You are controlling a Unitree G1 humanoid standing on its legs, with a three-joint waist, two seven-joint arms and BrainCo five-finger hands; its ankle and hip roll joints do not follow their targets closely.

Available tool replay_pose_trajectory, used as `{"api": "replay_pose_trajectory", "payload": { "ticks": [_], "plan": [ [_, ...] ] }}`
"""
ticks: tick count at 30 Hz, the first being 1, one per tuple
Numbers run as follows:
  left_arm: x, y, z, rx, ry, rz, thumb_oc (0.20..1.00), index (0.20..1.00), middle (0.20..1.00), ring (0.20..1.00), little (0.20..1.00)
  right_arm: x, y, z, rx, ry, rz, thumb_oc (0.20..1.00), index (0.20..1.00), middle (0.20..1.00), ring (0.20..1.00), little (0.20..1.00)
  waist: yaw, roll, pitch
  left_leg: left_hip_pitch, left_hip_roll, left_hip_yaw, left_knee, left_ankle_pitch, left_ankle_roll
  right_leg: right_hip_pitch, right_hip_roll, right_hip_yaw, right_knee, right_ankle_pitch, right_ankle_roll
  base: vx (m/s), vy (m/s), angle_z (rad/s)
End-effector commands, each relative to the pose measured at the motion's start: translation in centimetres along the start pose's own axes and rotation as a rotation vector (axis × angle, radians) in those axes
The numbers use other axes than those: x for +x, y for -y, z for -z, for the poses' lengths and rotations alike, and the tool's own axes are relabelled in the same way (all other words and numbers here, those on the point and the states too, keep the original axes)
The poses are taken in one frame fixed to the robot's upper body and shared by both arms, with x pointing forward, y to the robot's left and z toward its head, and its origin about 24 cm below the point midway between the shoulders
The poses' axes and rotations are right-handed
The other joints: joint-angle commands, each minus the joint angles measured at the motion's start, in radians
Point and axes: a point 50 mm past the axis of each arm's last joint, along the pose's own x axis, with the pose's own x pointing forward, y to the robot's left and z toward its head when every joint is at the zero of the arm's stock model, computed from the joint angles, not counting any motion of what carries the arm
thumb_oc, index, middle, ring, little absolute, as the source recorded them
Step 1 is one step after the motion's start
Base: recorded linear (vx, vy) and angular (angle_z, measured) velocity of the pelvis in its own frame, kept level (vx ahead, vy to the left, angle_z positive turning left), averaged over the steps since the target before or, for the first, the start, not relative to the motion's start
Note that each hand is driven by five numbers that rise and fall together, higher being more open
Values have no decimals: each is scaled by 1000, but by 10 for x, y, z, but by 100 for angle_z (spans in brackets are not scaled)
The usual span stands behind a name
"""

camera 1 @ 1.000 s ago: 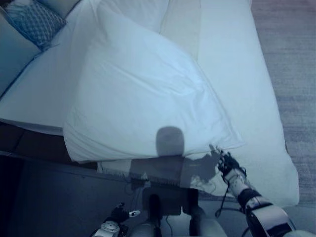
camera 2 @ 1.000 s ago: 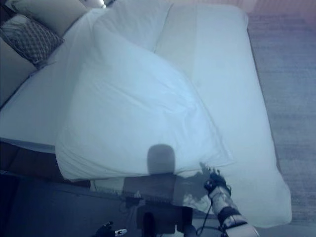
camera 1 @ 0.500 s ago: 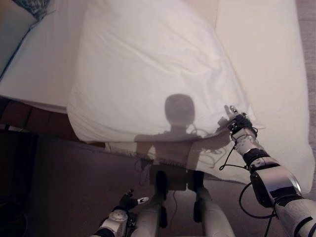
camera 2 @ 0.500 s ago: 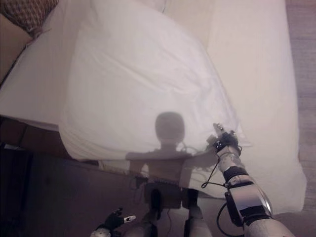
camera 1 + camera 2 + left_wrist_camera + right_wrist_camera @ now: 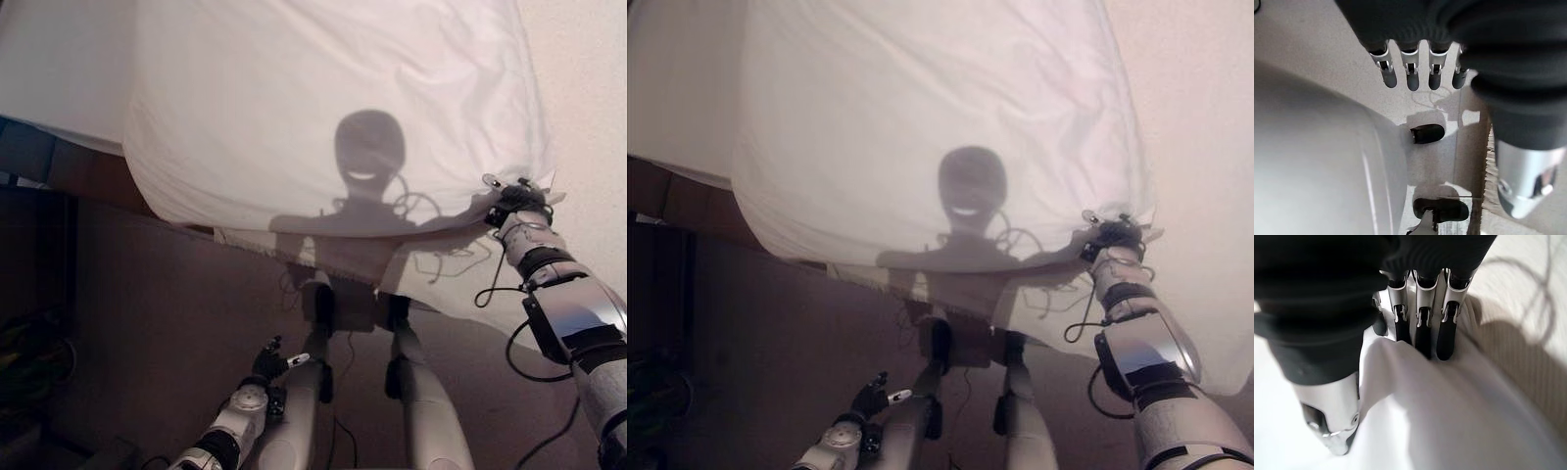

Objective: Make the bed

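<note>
Right wrist view shows you the right hand (image 5: 1352, 308) with fingers curled over a fold of the duvet (image 5: 323, 108) at its near corner, probably to drag it flat on the bed (image 5: 588, 88), while the left hand (image 5: 272, 360) hangs relaxed, holding nothing.

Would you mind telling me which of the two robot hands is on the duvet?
The right hand: its fingers close on the duvet at its near corner. The left hand hangs low over the floor, holding nothing.

White duvet (image 5: 323, 108) spread over bed (image 5: 588, 117), rumpled, near corner overhanging the bed's edge
</note>
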Motion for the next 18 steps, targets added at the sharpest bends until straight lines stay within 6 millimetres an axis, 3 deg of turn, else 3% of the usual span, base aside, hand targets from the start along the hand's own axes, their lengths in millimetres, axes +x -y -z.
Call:
{"api": "replay_pose_trajectory", "payload": {
  "ticks": [1,2,9,12,18],
  "plan": [
    [2,-1,-10,33,40,-7,1000,1000,1000,1000,1000,-2,-1,-54,-101,147,-26,363,363,363,363,363,28,-26,28,-41,-56,-35,0,19,-30,35,-4,22,72,-25,65,-40,-24,14],
    [2,-1,-12,29,48,-9,1000,1000,1000,1000,1000,-2,0,-54,-106,148,-24,200,200,200,200,200,27,-25,28,-48,-57,-40,0,23,-30,28,-6,20,77,-25,65,-44,-30,17],
    [4,0,-19,-2,60,-11,1000,1000,1000,1000,1000,-5,-14,-46,79,131,-59,200,200,200,200,200,16,-29,28,-46,-63,-68,0,29,-37,39,-12,9,79,-32,66,-30,-7,15],
    [3,2,-29,-21,106,-2,1000,1000,1000,1000,1000,-19,-44,-49,328,185,-149,200,200,200,200,200,-1,-48,28,6,-63,-61,0,18,-36,90,-11,16,71,-31,69,-20,55,6],
    [-2,9,-52,-56,212,64,1000,1000,1000,1000,1000,-41,-55,-60,510,330,-237,200,200,200,200,200,-35,-83,12,91,-58,-32,0,-7,-31,166,-16,32,54,-21,80,-11,58,-1]
  ]
}}
